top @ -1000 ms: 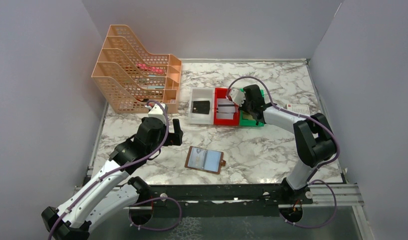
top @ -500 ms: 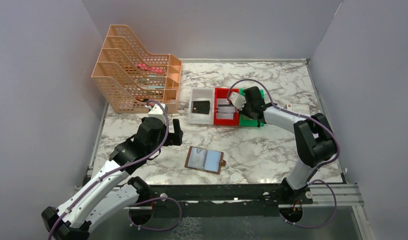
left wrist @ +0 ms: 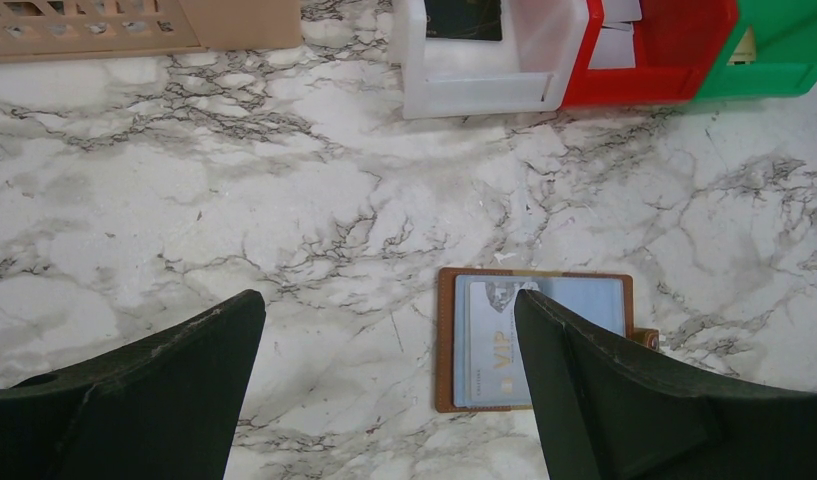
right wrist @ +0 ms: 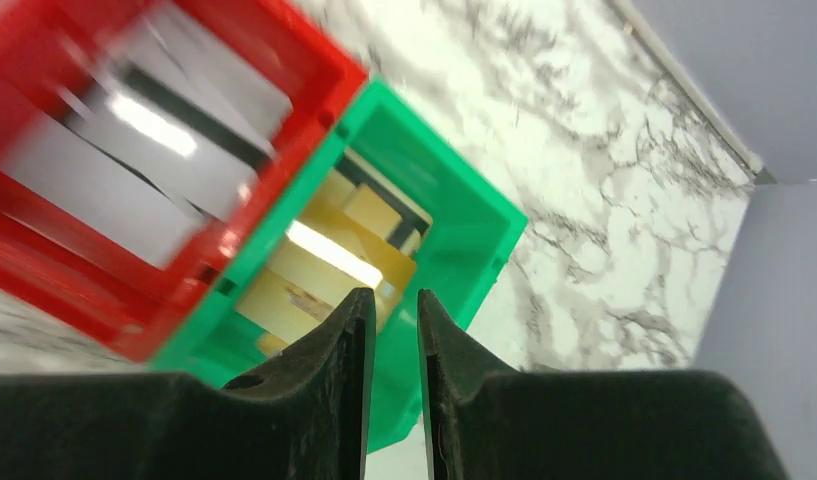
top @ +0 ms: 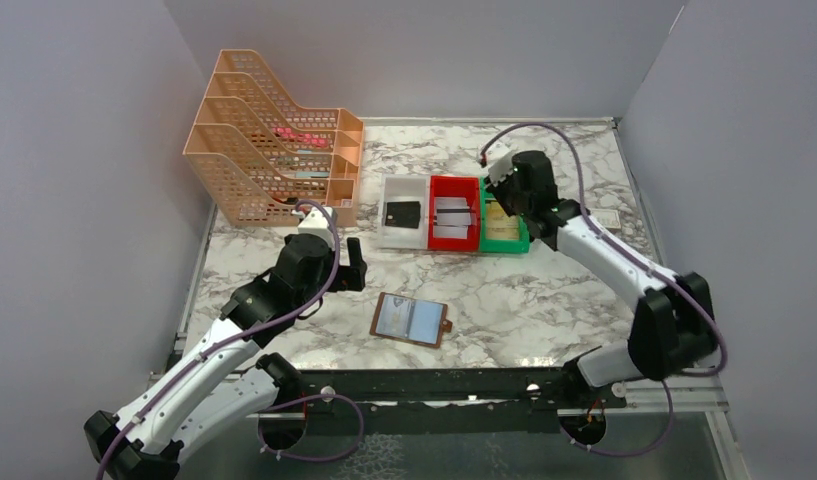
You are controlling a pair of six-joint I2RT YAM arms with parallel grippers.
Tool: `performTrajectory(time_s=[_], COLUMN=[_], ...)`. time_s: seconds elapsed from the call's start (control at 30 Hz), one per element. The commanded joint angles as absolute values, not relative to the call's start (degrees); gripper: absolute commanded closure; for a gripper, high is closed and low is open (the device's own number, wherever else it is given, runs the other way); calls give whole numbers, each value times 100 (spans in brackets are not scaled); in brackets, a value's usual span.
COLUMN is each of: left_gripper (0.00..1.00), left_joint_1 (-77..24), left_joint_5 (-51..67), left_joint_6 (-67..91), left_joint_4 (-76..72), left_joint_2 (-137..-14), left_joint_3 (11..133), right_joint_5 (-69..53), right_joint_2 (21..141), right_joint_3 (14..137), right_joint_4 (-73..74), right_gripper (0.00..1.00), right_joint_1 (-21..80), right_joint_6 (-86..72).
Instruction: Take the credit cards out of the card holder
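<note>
Card holder [top: 411, 319], flat, brown and leather-like, is seen laid open on the marble-veined tabletop [top: 544, 290] near the middle of its near edge, with a pale card [left wrist: 499, 345] tucked under a clear bluish sleeve. The left gripper [left wrist: 386, 300] is spread wide and empty nearby. The right gripper [right wrist: 389, 300], barely parted and grasping nothing, is poised over glossy gold-yellow credit cards [right wrist: 324, 255] in a green plastic bin [right wrist: 464, 230].

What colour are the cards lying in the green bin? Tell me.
Gold-yellow. The cards in the green bin show best in the right wrist view.
</note>
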State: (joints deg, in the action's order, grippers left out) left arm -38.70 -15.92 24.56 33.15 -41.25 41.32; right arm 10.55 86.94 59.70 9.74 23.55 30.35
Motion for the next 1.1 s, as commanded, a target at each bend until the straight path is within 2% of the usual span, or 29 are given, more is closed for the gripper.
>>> performTrajectory(time_s=[0.0, 0.13, 0.2, 0.27, 0.43, 0.63, 0.83, 1.07], left_gripper=[1, 1, 1, 1, 1, 1, 1, 1], left_joint_1=[-3858, -3858, -3850, -3844, -3821, -3797, -3776, -3676], left_joint_5=[-1673, -1692, -1712, -1737, -1766, -1775, -1822, -1836], left_joint_6=[2399, 2408, 2416, 2419, 2434, 2443, 2446, 2451], left_joint_4=[3272, 3278, 3277, 3284, 3291, 3294, 3291, 3292], left_joint_2=[-4171, -4241, -4266, -4266, -4213, -4082, -3925, -3950], left_joint_3=[4041, 4048, 4043, 4035, 4034, 4018, 4008, 4008], right_joint_5=[-44, -1637, -2049, -1586, 596, 1906, 2410, 2602], right_joint_2=[7537, 6946, 6805, 6681, 6499, 7049, 8334, 9623], right_joint_3=[5981, 5455, 5030, 4714, 4449, 4474, 5251, 6115], right_joint_4=[683, 731, 579, 654, 1231, 1567, 1973, 2437], right_gripper=[71, 71, 72, 73, 72, 72, 71, 69], right_joint_1=[2338, 2342, 2481, 2984, 4760, 6364, 7212, 7444], right_joint_6=[449, -1811, -2668, -3111, -3796, -4813, -5484, -5557])
